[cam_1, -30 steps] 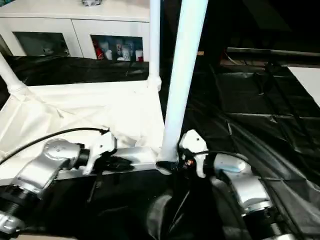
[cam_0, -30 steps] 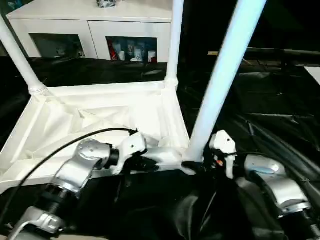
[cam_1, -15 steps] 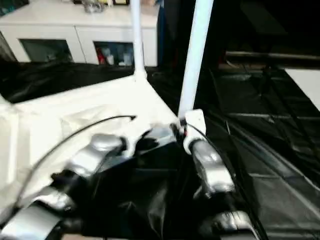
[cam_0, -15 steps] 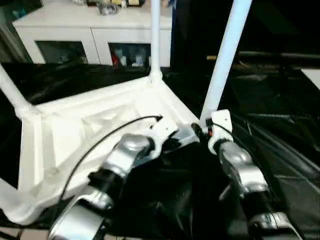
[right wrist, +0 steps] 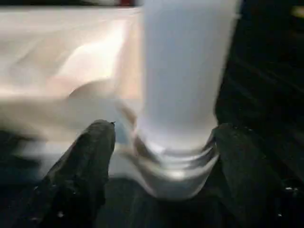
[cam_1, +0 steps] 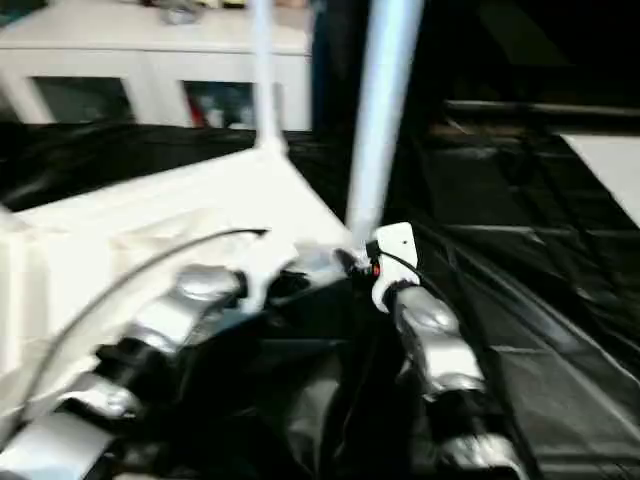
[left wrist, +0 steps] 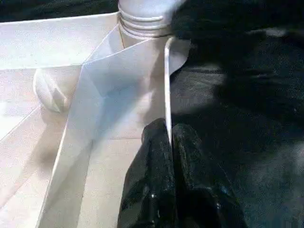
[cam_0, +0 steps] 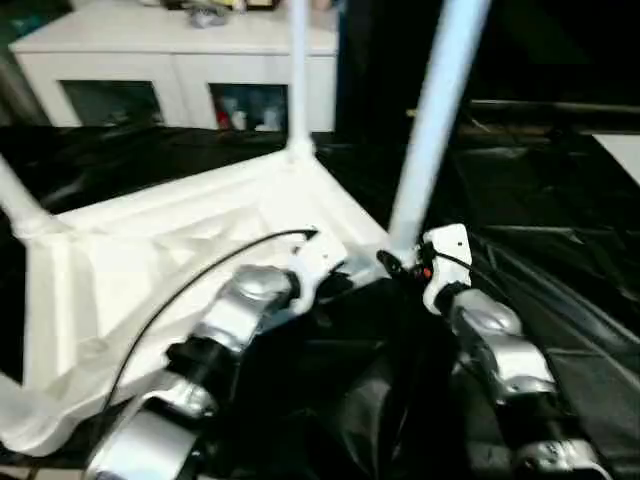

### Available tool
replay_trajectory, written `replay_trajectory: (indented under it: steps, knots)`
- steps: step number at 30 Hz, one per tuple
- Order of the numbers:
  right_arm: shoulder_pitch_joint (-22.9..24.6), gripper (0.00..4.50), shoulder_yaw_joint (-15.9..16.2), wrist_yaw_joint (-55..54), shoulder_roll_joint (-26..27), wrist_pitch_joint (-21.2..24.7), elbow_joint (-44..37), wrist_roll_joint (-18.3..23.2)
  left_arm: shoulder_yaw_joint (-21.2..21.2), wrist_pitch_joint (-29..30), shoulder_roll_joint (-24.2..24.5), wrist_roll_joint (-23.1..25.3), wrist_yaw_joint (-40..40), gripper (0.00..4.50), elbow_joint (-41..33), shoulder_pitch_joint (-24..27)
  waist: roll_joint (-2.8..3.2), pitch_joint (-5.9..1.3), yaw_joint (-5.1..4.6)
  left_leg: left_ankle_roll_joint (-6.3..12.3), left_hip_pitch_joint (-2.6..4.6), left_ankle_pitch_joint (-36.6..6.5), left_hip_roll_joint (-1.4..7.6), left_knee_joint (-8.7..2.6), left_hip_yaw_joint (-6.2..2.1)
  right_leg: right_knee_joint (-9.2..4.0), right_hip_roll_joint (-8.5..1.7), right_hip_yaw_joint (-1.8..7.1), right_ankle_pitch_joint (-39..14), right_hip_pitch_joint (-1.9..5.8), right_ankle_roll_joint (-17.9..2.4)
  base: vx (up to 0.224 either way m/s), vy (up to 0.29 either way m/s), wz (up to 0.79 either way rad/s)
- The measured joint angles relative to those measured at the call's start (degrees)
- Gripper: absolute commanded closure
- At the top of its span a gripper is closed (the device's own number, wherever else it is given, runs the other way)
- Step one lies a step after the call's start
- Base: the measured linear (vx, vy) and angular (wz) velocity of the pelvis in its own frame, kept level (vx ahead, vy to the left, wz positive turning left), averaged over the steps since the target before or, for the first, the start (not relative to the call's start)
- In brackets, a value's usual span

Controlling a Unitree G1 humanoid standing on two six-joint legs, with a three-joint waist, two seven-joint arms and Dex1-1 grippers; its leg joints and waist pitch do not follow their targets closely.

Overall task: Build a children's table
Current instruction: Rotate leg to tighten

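On black sheeting point(cam_0: 560, 200) before a white cabinet point(cam_0: 180, 60), the white children's table point(cam_0: 150, 260) lies inverted, legs upright. Left end effector point(left wrist: 168, 137) is clenched on its rim; right end effector point(right wrist: 164, 156) straddles the near leg point(cam_0: 435, 110), released.

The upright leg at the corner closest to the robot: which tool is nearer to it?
Right. The right tool straddles the base of the near leg, one finger on each side. The left tool pinches the tabletop's rim a little along from that corner.

Upturned tabletop point(cam_0: 150, 250) on black sheeting point(cam_0: 560, 220)
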Motion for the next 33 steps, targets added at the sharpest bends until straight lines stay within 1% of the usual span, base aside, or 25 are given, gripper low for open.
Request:
replay_trajectory:
  steps: [3,5,8,12,15,17,19,21,23,24,25,27,28,29,33]
  knots:
    - [0.74,0.73,1.51,6.48,-3.83,-0.38,-1.77,0.14,0.32,-0.14,2.83,-1.08,-3.75,4.5,-3.16,1.74,0.02,-0.01,-0.05,0.29,-0.2,0.18,0.03,-0.01,0.0,0.05,0.04,0.01,-0.01,-0.48,0.0,0.0,0.0,0.0]
    - [1.37,0.73,2.23,9.65,-5.66,-0.71,-2.09,0.12,0.25,-0.92,4.73,-1.73,-6.86,4.5,-5.15,3.18,0.02,-0.01,0.06,0.3,-0.25,0.18,0.03,0.01,0.01,0.02,0.04,-0.01,-0.07,-0.5,-0.03,0.0,0.0,0.0]
    - [2.4,0.73,2.84,15.0,-8.27,-1.31,-2.86,0.49,-0.26,-2.48,8.74,-4.16,-14.38,4.5,-8.93,5.93,0.0,0.03,0.47,0.33,-0.38,0.17,0.03,0.03,0.06,-0.07,0.02,0.01,-0.13,-0.58,-0.08,0.0,0.0,0.0]
    - [2.67,0.73,4.54,19.02,-8.63,-1.54,-4.15,1.49,-0.57,-2.57,11.59,-5.68,-19.12,4.5,-11.64,7.63,-0.1,0.1,0.89,0.34,-0.42,0.16,0.03,0.09,0.13,-0.06,-0.02,0.02,-0.13,-0.6,-0.08,0.0,0.0,0.0]
    - [3.6,0.73,5.58,22.18,-10.16,-1.42,-6.07,2.28,-0.84,-2.07,13.1,-6.43,-21.22,4.5,-13.94,9.0,-0.21,0.17,1.19,0.34,-0.43,0.15,0.03,0.11,0.14,-0.05,-0.03,0.01,-0.13,-0.6,-0.08,0.0,0.0,0.0]
    - [4.38,0.73,5.85,24.24,-10.68,-1.34,-6.6,3.09,-0.96,-1.64,13.71,-6.89,-22.45,4.5,-15.03,9.81,-0.21,0.17,1.33,0.34,-0.43,0.15,0.03,0.11,0.14,-0.04,-0.04,0.0,-0.13,-0.6,-0.08,0.0,0.0,0.0]
    - [4.49,1.01,5.86,24.93,-10.7,-1.33,-6.6,3.34,-0.95,-1.56,13.91,-7.02,-22.99,4.5,-15.1,9.89,-0.22,0.18,1.36,0.33,-0.42,0.16,0.03,0.13,0.14,0.01,-0.04,0.0,-0.12,-0.6,-0.08,0.0,0.0,0.0]
    - [4.51,1.09,5.94,25.68,-10.69,-1.33,-6.6,3.45,-0.94,-1.56,13.97,-7.08,-23.16,4.5,-15.12,9.9,-0.25,0.19,1.35,0.32,-0.41,0.16,0.03,0.16,0.14,0.06,-0.04,0.01,-0.12,-0.59,-0.09,0.0,0.0,0.0]
    - [4.54,1.32,6.03,26.09,-10.69,-1.33,-6.61,3.45,-0.95,-1.55,13.97,-7.08,-23.19,4.5,-15.12,9.93,-0.25,0.2,1.32,0.32,-0.41,0.16,0.03,0.2,0.14,0.08,-0.04,0.02,-0.12,-0.59,-0.09,0.0,0.0,0.0]
    - [4.55,1.32,6.03,26.11,-10.69,-1.33,-6.61,3.45,-0.95,-1.52,13.97,-7.08,-23.2,4.5,-15.12,9.93,-0.26,0.2,1.31,0.32,-0.41,0.16,0.03,0.2,0.14,0.08,-0.04,0.02,-0.12,-0.59,-0.09,0.0,0.0,0.0]
    - [4.55,1.49,6.07,26.18,-10.69,-1.33,-6.6,3.48,-0.94,-1.46,13.96,-7.08,-23.2,4.5,-15.13,9.93,-0.26,0.2,1.31,0.32,-0.41,0.16,0.03,0.2,0.14,0.09,-0.04,0.02,-0.12,-0.59,-0.09,0.0,0.0,0.0]
    - [4.55,1.62,6.1,26.22,-10.69,-1.33,-6.6,3.55,-0.93,-1.01,14.01,-7.14,-23.2,4.5,-15.43,9.99,-0.26,0.2,1.33,0.32,-0.41,0.16,0.03,0.2,0.14,0.1,-0.04,0.01,-0.12,-0.59,-0.09,0.0,0.0,0.0]
    - [4.55,1.62,6.1,26.23,-10.7,-1.33,-6.61,3.65,-0.92,-0.91,14.05,-7.14,-23.2,4.5,-15.63,10.03,-0.28,0.21,1.32,0.32,-0.41,0.16,0.03,0.2,0.14,0.1,-0.04,0.01,-0.12,-0.59,-0.09,0.0,0.0,0.0]
    - [4.55,1.71,6.1,26.25,-10.7,-1.33,-6.61,3.68,-0.91,-0.78,14.08,-7.14,-23.2,4.5,-15.76,10.04,-0.32,0.24,1.31,0.32,-0.41,0.16,0.03,0.21,0.14,0.1,-0.04,0.01,-0.12,-0.59,-0.09,0.0,0.0,0.0]
    - [4.78,1.75,6.1,26.69,-10.88,-1.27,-7.03,3.76,-0.92,-0.55,14.28,-7.23,-23.25,4.5,-16.46,10.4,-0.34,0.25,1.33,0.33,-0.43,0.16,0.03,0.22,0.14,0.09,-0.04,0.01,-0.12,-0.59,-0.09,0.0,0.0,0.0]
